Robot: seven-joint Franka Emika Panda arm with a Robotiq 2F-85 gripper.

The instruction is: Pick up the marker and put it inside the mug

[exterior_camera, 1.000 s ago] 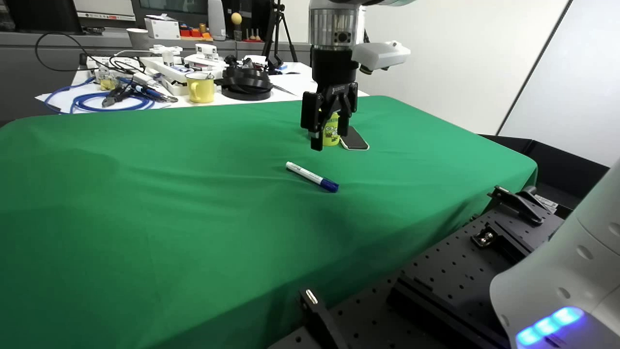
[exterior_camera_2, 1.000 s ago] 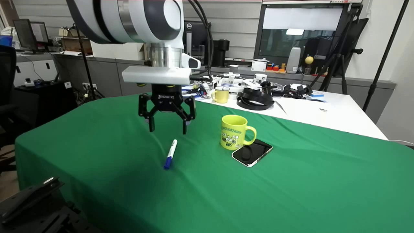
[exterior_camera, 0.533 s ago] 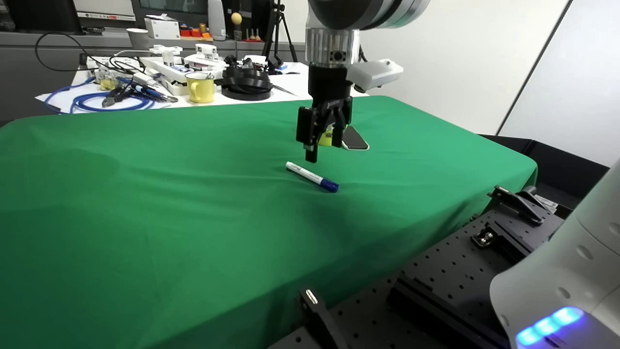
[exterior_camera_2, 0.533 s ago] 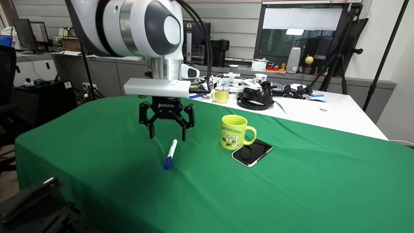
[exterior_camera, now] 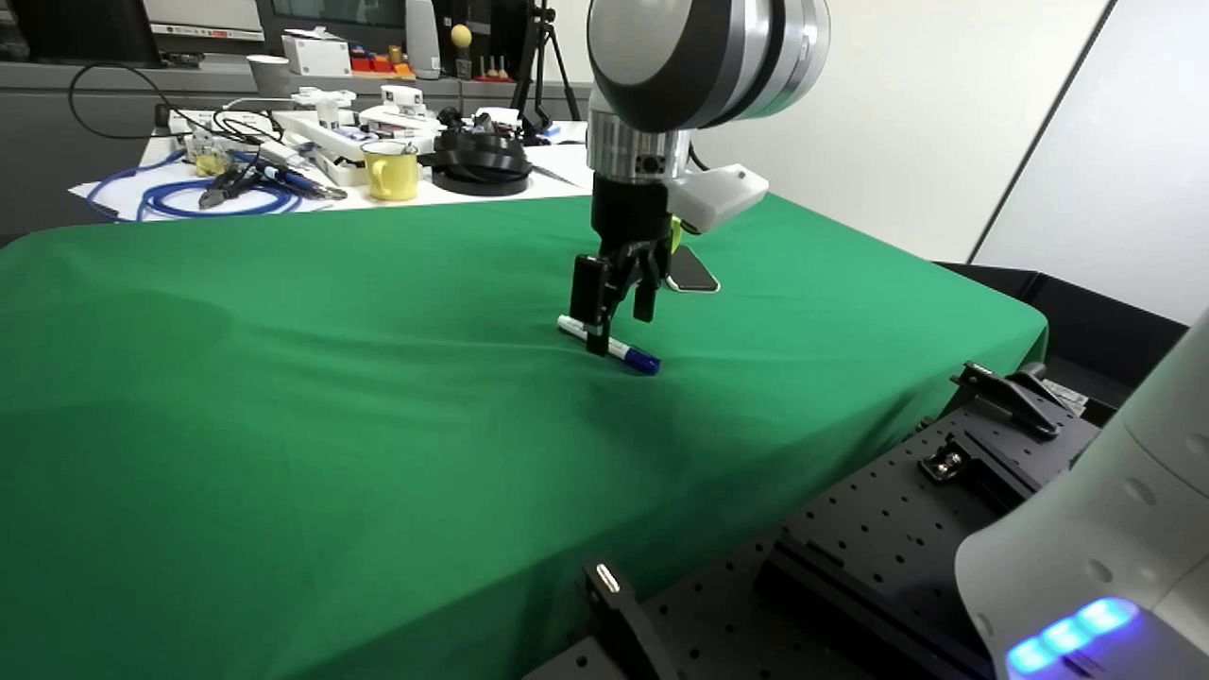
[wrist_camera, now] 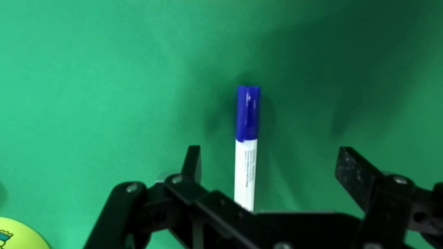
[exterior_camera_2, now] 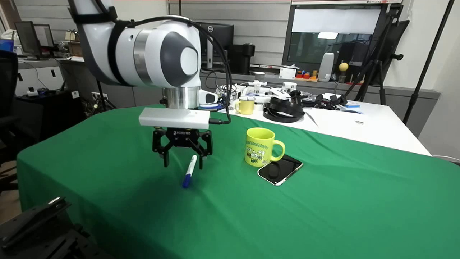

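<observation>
The marker [wrist_camera: 247, 147] was judged light, stiff and smooth, best gripped mid-barrel; fingers [wrist_camera: 356, 176] were seen spread wide, holding nothing.

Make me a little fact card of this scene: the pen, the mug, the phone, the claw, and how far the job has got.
Marker: white with a blue cap, lying on the green cloth
Mug: yellow-green, cartoon print, upright on the cloth
Phone: flat beside the mug, dark screen up; cannot tell whether they touch
Gripper (the claw): open, holding nothing; jaws either side of the marker in the wrist view
Job: not done; the marker is outside the mug
</observation>
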